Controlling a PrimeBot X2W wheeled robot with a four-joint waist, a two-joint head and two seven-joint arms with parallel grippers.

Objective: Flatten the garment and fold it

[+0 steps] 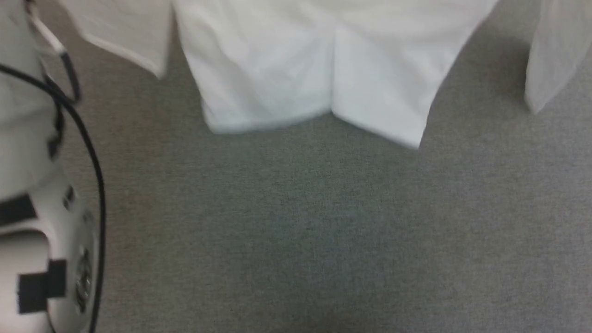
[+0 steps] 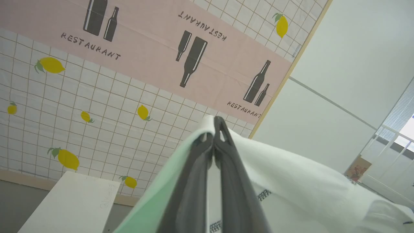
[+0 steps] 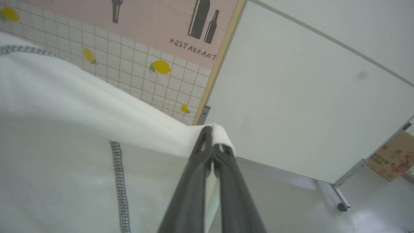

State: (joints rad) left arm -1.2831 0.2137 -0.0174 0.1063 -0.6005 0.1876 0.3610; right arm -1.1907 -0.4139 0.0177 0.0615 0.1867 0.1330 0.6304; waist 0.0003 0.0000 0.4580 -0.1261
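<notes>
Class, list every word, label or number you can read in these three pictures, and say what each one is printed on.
"RESTAURANT": printed on the pink wall band, three times in the left wrist view, one of them upside down.
"RESTAURANT": on the same band, once in the right wrist view.
Marks on the white box: too faint to read.
Print on the cardboard box: too small to read.

Below the garment (image 1: 296, 69), bare grey carpet (image 1: 300, 231) gives passing room. Left of the garment, a pale robot arm (image 1: 37, 208) and its black cable (image 1: 95, 157) stand in the way.
</notes>
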